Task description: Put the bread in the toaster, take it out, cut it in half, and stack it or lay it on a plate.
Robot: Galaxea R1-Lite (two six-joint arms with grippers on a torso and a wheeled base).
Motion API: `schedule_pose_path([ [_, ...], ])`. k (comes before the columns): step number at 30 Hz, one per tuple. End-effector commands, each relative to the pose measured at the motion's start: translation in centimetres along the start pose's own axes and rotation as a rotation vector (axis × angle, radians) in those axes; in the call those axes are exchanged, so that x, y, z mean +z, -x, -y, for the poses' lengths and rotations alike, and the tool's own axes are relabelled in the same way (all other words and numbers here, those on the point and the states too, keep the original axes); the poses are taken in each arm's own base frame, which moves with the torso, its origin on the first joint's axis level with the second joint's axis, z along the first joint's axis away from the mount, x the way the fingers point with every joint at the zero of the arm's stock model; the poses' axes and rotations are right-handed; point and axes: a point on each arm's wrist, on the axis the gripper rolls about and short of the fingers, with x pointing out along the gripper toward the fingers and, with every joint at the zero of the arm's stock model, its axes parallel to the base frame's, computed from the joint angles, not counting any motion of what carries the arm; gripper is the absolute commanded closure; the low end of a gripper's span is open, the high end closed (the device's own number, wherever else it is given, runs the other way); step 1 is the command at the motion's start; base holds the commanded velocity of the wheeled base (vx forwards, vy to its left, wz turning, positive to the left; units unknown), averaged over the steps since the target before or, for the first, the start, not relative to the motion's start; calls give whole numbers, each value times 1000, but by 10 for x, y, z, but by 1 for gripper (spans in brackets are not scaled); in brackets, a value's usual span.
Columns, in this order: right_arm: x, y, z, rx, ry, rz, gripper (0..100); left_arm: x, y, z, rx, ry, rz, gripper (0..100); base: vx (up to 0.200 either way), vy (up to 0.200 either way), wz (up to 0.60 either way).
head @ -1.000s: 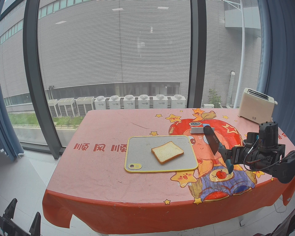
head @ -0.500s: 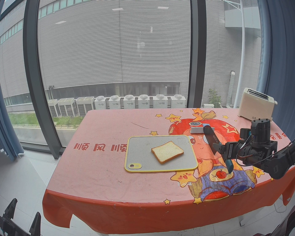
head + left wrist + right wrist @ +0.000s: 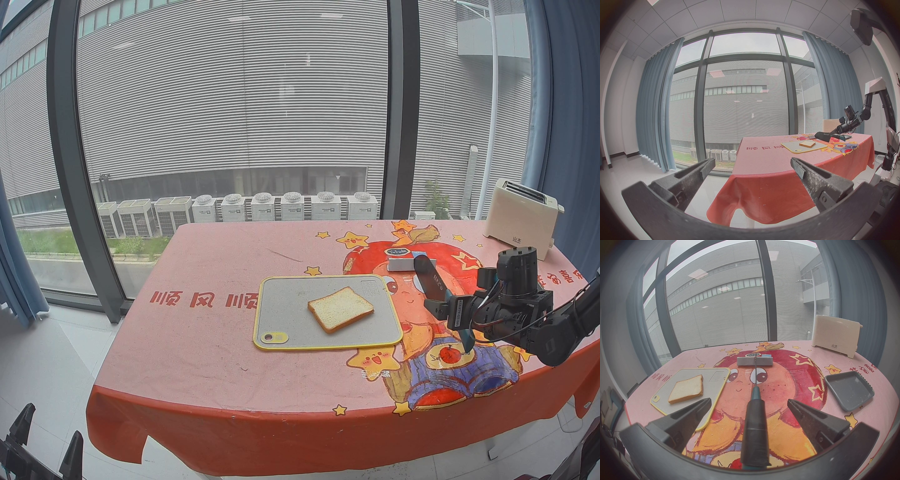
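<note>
One cloth-covered surface [image 3: 206,369] carries everything. One grey cutting board [image 3: 287,312] with a yellow rim lies near its middle, and one white toaster [image 3: 520,219] stands upright at the far right corner. One dark square plate [image 3: 848,390] sits on the right side, nearer than the toaster. One knife [image 3: 431,284] lies right of the board, its blade running to one small grey block [image 3: 745,361]. One slice of bread [image 3: 340,309] lies flat on the board (uncut, well apart from toaster and plate). Of the two grippers, the right gripper [image 3: 749,402] is released, its fingers spread on either side of the knife's handle without touching it. The left gripper [image 3: 752,162] hangs off the surface's left side, spread and grasping nothing.
</note>
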Motion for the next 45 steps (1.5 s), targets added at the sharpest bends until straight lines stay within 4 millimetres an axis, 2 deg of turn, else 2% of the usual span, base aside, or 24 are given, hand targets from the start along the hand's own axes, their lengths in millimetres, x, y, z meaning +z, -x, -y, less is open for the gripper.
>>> schedule_pose_path([
  [1, -3, -4, -1, 0, 4, -14, 0, -4, -1, 0, 0, 0, -9, 0, 0, 0, 0],
  [38, -8, -3, 2, -8, 5, -32, 0, -4, -1, 0, -2, 0, -9, 0, 0, 0, 0],
  [39, -8, -3, 1, -7, 4, -33, 100, -4, -1, 0, 0, 0, -9, 0, 0, 0, 0],
  [45, -9, -2, 2, -8, 2, -36, 100, -4, -1, 0, -2, 0, -9, 0, 0, 0, 0],
])
